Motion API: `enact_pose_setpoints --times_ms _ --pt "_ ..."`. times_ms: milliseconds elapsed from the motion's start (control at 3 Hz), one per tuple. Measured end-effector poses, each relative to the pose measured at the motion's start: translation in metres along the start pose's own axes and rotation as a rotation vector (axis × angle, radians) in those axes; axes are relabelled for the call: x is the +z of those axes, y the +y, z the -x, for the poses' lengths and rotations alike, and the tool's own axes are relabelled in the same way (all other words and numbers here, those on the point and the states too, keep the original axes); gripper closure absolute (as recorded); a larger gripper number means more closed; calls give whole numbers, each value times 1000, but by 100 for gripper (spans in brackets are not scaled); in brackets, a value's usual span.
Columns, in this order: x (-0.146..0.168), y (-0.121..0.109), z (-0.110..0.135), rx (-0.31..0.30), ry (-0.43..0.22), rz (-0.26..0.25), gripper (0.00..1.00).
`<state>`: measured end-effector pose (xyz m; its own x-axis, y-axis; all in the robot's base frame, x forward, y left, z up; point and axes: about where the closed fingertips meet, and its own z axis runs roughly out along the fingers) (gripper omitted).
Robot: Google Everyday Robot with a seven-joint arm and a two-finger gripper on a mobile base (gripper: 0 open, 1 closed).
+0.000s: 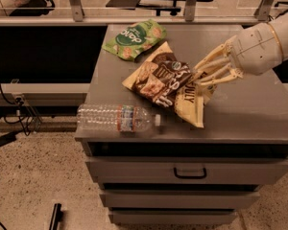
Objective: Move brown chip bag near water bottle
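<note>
The brown chip bag (165,83), dark brown with cream-yellow ends, lies crumpled on the grey cabinet top (249,114), near its middle. My gripper (198,75) reaches in from the right and is opening at the bag's right side. The water bottle (116,118), clear with a white cap and a red-blue label, lies on its side along the front left edge, cap pointing right. The bag's lower end is a short gap to the right of the bottle's cap.
A smaller green bag (134,37) lies at the back left of the cabinet top. Drawers (189,171) are below the front edge. A rail and chairs stand behind the cabinet. The floor drops off to the left.
</note>
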<state>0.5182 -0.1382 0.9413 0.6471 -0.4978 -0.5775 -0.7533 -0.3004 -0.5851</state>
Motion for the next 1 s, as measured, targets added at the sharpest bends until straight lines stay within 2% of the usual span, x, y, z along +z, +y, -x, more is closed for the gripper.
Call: enact_pose_setpoints --times_ms 333,667,1000 --pt "3 -1 0 -1 -3 1 29" --pt "5 -2 1 -2 -5 1 5" --pt "6 -3 1 -3 -7 1 0"
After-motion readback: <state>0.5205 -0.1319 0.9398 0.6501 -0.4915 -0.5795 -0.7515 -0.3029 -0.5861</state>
